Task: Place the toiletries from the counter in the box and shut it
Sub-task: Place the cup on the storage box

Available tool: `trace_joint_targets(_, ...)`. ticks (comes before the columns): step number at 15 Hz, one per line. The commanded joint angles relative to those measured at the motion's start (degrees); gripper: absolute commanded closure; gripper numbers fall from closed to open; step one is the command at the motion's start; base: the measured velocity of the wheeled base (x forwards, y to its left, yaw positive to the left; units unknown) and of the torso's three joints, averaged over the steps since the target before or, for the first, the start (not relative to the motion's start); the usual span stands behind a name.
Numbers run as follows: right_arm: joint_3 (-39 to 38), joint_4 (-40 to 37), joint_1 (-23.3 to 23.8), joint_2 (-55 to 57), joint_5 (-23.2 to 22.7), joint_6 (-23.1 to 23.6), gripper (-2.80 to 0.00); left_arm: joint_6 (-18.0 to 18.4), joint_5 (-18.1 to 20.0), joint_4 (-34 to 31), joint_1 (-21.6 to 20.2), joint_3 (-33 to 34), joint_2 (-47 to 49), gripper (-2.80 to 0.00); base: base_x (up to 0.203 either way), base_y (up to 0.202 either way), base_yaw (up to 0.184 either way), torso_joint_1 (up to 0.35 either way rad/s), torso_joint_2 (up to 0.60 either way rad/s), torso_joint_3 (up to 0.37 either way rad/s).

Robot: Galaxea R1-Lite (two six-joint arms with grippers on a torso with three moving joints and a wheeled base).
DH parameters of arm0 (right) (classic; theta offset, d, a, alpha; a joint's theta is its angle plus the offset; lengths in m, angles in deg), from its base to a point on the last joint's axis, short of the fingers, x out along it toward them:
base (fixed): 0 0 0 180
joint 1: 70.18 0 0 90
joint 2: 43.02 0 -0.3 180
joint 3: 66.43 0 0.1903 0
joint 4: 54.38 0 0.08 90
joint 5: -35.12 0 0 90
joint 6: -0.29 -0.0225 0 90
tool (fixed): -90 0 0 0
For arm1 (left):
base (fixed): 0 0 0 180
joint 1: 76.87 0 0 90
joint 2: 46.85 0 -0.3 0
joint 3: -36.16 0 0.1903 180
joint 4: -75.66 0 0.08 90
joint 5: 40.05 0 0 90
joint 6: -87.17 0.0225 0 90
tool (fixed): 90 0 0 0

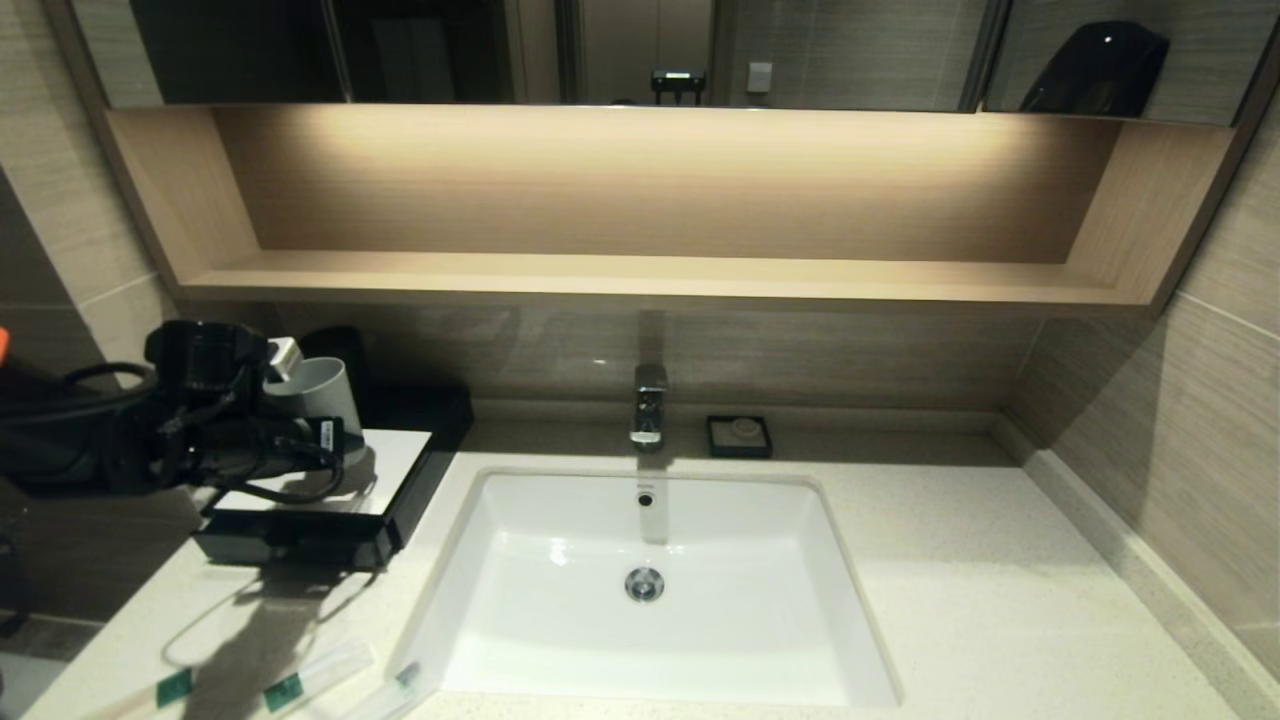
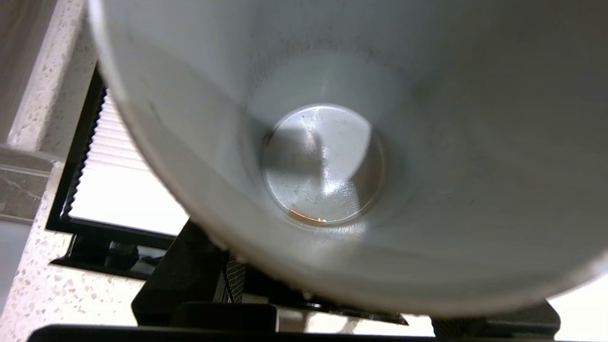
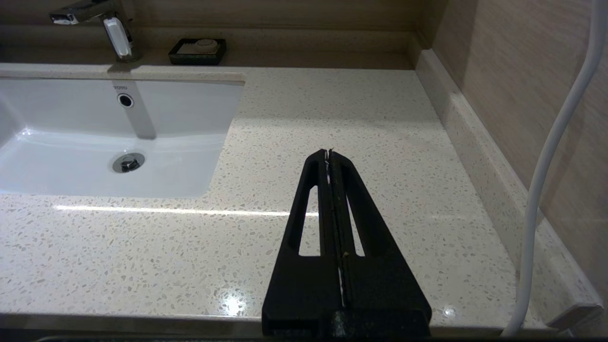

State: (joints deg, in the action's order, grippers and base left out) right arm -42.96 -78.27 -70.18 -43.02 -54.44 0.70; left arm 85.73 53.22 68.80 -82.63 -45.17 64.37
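Observation:
My left gripper (image 1: 292,376) is closed around the body of a light grey cup (image 1: 322,395), holding it tilted above the box (image 1: 390,470). The cup's empty inside (image 2: 323,164) fills the left wrist view. The box is low and dark with a white top panel (image 2: 118,190), at the counter's (image 1: 980,580) back left. Three slim toiletries packets lie at the counter's front left edge (image 1: 320,675), (image 1: 170,690), (image 1: 400,685). My right gripper (image 3: 328,154) is shut and empty, held high in front of the bare counter to the right of the sink.
A white sink (image 1: 470,560) is set in the middle of the counter, with a faucet (image 1: 648,405) and a small black soap dish (image 1: 738,436) behind it. A wooden shelf (image 1: 650,275) runs above. A white cable (image 3: 546,166) hangs by the right wall.

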Motion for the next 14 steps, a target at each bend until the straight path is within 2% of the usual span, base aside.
trace_joint_targets(1, 0.0, 0.0, 0.0, 0.0, 0.0, 0.0, 0.0, -0.1, -0.6, 0.1, 0.3, -0.9, 1.8, 0.0, 0.0, 0.0, 0.0, 0.0, 0.0, 0.0)
trace_joint_targets(8, 0.0, 0.0, 0.0, 0.0, 0.0, 0.0, 0.0, -0.1, -2.1, 0.1, 0.3, -4.5, 4.9, 0.0, 0.0, 0.0, 0.0, 0.0, 0.0, 0.0)
trace_joint_targets(14, 0.0, 0.0, 0.0, 0.0, 0.0, 0.0, 0.0, -0.1, -2.4, 0.2, 0.3, -4.9, 6.1, 0.0, 0.0, 0.0, 0.0, 0.0, 0.0, 0.0)
